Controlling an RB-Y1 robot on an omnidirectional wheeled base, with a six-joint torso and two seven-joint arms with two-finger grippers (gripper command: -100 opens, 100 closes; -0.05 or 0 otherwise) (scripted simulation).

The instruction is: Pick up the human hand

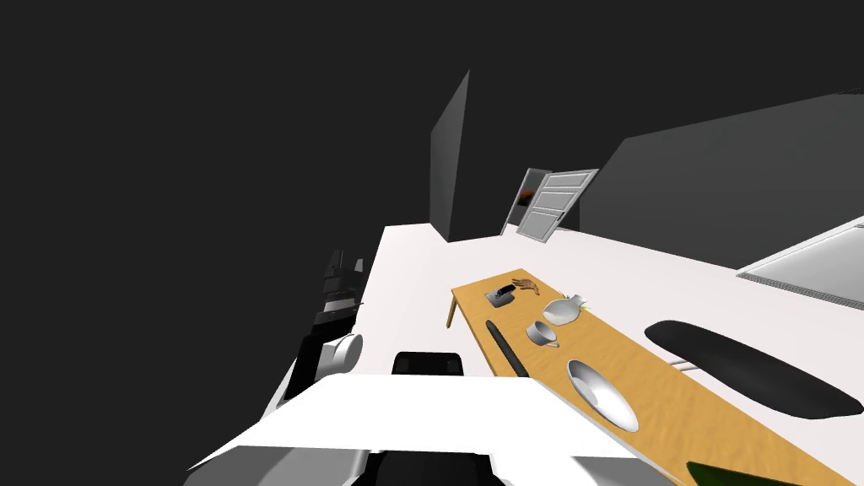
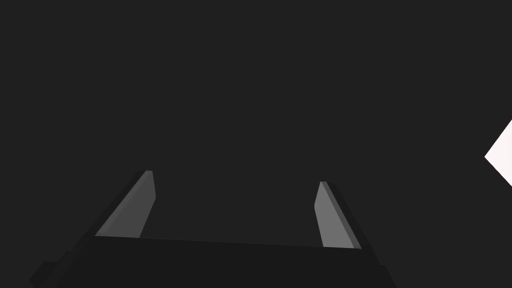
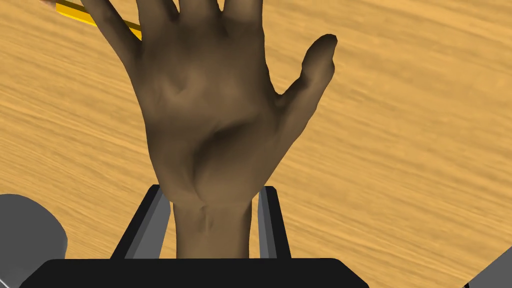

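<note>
Dark walls all round, white floor [image 1: 405, 253], pale panelled door [image 1: 553, 202] ajar at the far end. Long wooden table [image 1: 675, 396] runs along my right side.

Left arm [image 1: 337, 308] sits off to the left, well apart from the table. Left gripper [image 2: 235, 177]: fingers [image 2: 142, 205] wide apart, nothing between them, facing a flat dark surface.

Right gripper [image 3: 212, 189] is out at the far end of the table, low over the wood. It's clamped on the human hand [image 3: 210, 115] at the wrist. One blade presses each side, and the gap is just the wrist's width. The brown hand points straight away from the gripper, digits spread, thumb out to one side, lying flat along the tabletop. Can't tell whether it touches the wood. From the head camera the hand shows just beyond the gripper's dark box.

Yellow pencil [image 3: 95, 19] lies on the table past the hand's knuckles, partly hidden behind its digits.

Back from the gripper along the table: white jug-like vessel [image 1: 564, 310] nearest, grey cup [image 1: 542, 332] just beside that, then a shiny bowl [image 1: 601, 392] farther off. None of them touch each other.

Black oval shape [image 1: 742, 367] lies on the floor right of the table, well apart from the gripper.
</note>
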